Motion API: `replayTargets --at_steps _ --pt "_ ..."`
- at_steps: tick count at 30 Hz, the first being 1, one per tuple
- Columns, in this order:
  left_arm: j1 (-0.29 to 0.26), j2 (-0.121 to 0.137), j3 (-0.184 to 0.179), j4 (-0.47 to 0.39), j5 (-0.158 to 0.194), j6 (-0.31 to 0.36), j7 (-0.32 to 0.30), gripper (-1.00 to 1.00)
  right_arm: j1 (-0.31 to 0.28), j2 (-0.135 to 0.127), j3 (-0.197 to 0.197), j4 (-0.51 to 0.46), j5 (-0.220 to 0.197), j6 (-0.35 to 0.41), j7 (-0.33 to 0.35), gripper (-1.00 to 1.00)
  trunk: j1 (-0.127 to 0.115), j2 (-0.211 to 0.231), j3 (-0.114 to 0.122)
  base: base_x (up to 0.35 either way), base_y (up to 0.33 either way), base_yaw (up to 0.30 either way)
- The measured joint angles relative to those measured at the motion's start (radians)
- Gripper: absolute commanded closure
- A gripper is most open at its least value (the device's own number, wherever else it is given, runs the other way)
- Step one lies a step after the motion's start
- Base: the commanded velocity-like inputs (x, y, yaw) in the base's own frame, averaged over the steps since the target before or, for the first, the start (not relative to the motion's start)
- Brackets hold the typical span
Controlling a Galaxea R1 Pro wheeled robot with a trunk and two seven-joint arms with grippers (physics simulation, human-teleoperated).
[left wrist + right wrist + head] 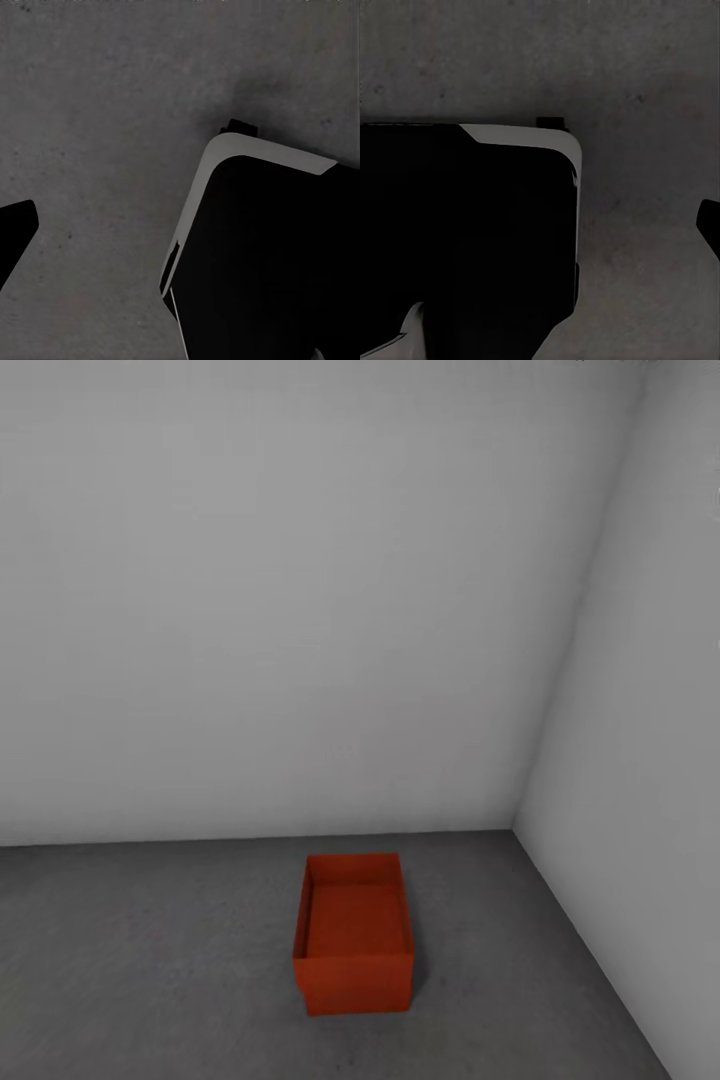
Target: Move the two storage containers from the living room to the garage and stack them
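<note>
Garage corner: grey-white walls (300,610) meeting mottled concrete floor (150,960).
One red-orange storage container (353,932) is sitting upright, lidless, empty; gripper states cannot be told.

Head view: one storage container (353,935) stands upright on the floor (150,960), its long axis running away from the camera, near the room corner where the back wall (300,610) meets the right-hand wall (650,710). The container lies in front of the back wall and to the left of the right-hand wall, apart from both. Its interior holds nothing. Wrist views: part of the robot's body (262,262) hangs above the floor (97,112) in each, a shadow beneath it.
</note>
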Motion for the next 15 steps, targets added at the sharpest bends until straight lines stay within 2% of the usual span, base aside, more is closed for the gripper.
replayTargets --at_steps 15 --pt "0.0 -0.001 0.0 0.0 -0.001 -0.002 -0.001 -1.0 0.0 0.001 0.0 0.0 0.003 0.0 0.0 -1.0 0.0 0.0 0.025 0.0 0.0 0.0"
